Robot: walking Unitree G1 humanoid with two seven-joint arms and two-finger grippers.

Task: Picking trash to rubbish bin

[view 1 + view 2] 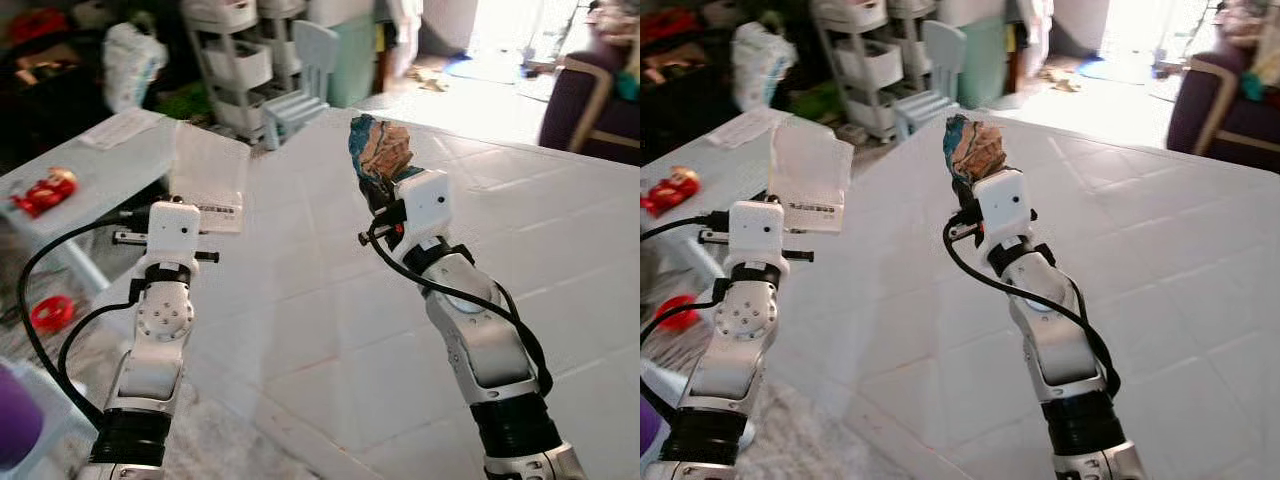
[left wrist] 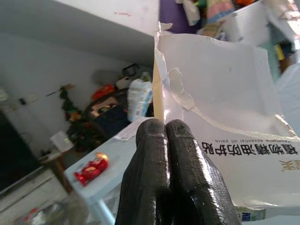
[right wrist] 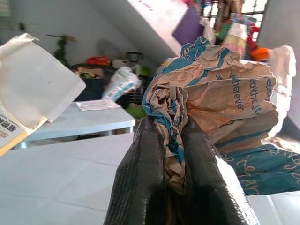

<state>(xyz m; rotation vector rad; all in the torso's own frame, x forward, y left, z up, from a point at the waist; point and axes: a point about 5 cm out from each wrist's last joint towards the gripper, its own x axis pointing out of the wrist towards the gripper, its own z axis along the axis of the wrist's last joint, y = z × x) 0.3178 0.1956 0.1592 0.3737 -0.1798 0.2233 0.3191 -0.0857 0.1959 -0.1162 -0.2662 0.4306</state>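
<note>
My right gripper point(image 1: 380, 185) is raised over the white tiled table top and shut on a crumpled brown and teal paper wrapper point(image 1: 379, 149), which bulges out above the black fingers point(image 3: 145, 168). My left gripper point(image 1: 200, 195) is held up at my left, shut on the edge of a flat white torn-open packet point(image 1: 210, 180) with black printed characters point(image 2: 248, 149). In the left wrist view the two fingers point(image 2: 168, 173) are pressed together on the packet's left edge. The packet also appears at the side of the right wrist view as a white sheet point(image 3: 33, 89).
A low grey table point(image 1: 95, 165) with a red toy car point(image 1: 42, 190) stands at my left. Behind it are white drawer racks point(image 1: 240, 70), a pale plastic chair point(image 1: 300, 85) and a white bag point(image 1: 135, 60). A dark sofa point(image 1: 590, 100) sits at the far right.
</note>
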